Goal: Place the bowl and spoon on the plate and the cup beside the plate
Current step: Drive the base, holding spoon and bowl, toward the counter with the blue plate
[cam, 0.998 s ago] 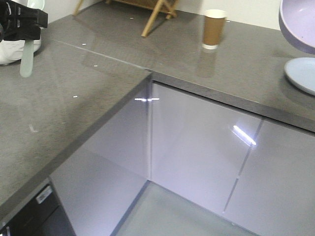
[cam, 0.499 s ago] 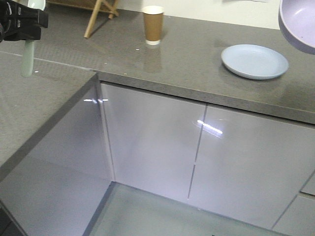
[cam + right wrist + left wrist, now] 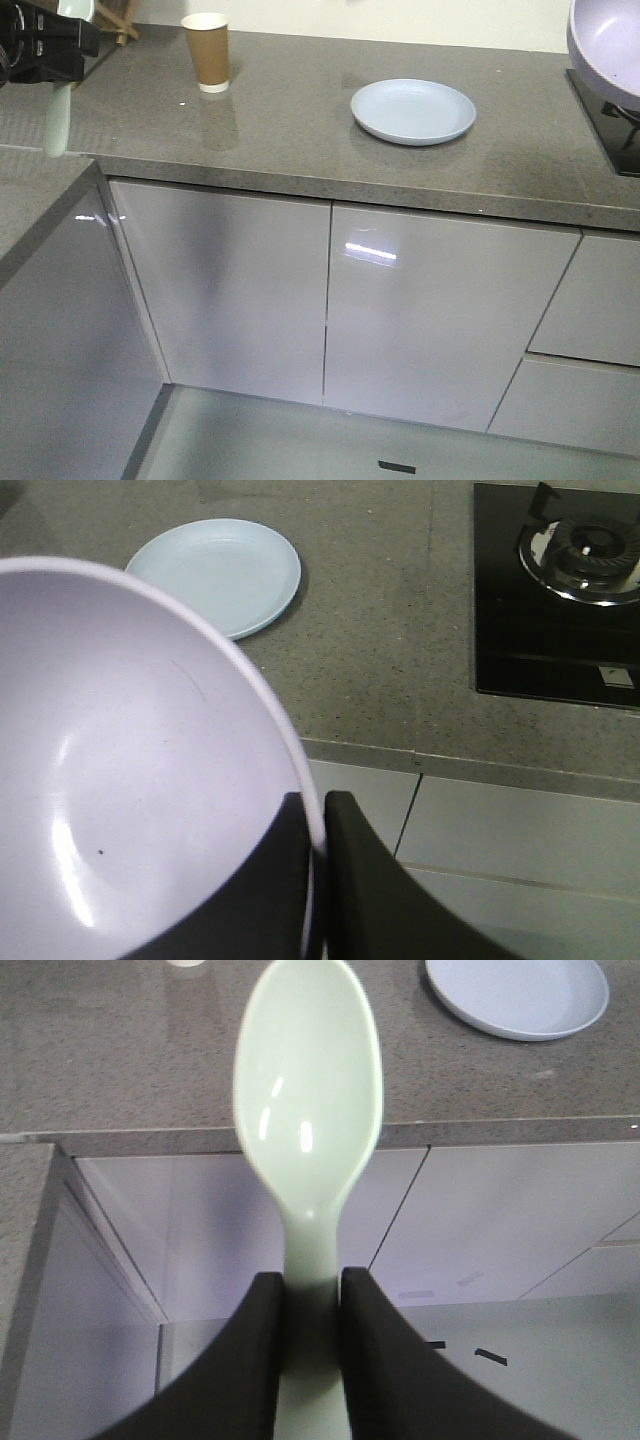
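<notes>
The pale mint-green spoon [image 3: 305, 1110] sticks out with its head forward, and my left gripper [image 3: 312, 1280] is shut on its handle; in the front view it hangs at the top left [image 3: 55, 100], in front of the counter edge. My right gripper [image 3: 318, 805] is shut on the rim of the lavender bowl [image 3: 130, 770], which is held in the air at the front view's top right [image 3: 607, 45]. The pale blue plate [image 3: 413, 110] lies bare on the counter, ahead of the bowl and to its left [image 3: 218, 572]. The brown paper cup [image 3: 207, 52] stands upright far left of the plate.
A grey L-shaped counter [image 3: 290, 140] tops glossy cabinet doors [image 3: 330, 300]. A black gas hob [image 3: 555, 590] is set into the counter right of the plate. A wooden stand leg [image 3: 125, 15] shows left of the cup.
The view has swung right along the counter: cup and plate have slid left in the picture and the hob has come into sight. Both grippers keep their holds on spoon and bowl.
</notes>
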Controlling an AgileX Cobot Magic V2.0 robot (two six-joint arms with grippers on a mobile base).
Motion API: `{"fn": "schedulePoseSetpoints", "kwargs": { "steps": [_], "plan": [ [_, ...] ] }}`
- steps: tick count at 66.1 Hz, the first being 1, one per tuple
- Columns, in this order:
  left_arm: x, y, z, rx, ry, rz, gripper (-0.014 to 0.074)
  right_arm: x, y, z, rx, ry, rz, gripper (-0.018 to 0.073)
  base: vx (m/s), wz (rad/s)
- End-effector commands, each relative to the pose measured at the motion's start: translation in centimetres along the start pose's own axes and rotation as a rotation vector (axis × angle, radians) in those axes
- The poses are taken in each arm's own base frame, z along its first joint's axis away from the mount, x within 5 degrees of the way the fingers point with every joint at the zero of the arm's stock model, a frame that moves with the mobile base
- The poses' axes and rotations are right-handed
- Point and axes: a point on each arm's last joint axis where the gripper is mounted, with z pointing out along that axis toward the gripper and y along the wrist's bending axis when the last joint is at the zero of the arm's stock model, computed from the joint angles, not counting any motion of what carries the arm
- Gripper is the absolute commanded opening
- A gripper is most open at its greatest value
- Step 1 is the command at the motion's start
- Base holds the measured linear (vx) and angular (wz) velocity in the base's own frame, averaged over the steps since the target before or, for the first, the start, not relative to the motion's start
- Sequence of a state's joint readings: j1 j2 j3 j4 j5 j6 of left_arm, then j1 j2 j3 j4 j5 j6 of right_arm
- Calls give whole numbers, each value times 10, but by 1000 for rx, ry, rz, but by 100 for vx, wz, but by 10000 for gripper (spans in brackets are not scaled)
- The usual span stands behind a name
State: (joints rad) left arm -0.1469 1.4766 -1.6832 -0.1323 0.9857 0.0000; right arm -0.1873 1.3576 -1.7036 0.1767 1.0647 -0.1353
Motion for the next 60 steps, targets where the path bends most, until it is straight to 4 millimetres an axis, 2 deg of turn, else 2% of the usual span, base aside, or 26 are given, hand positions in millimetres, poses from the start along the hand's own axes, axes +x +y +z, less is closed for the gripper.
{"fn": "schedulePoseSetpoints", "kwargs": {
  "steps": [1, 60],
  "plan": [
    [-12, -6, -24, 22, -126, -7, -6, -12, 1, -21, 8, -131, -8, -6, 1, -20],
    [-12, -6, -24, 22, -126, -7, -6, -12, 1, -21, 7, -128, -8, -6, 2, -5]
  ]
}}
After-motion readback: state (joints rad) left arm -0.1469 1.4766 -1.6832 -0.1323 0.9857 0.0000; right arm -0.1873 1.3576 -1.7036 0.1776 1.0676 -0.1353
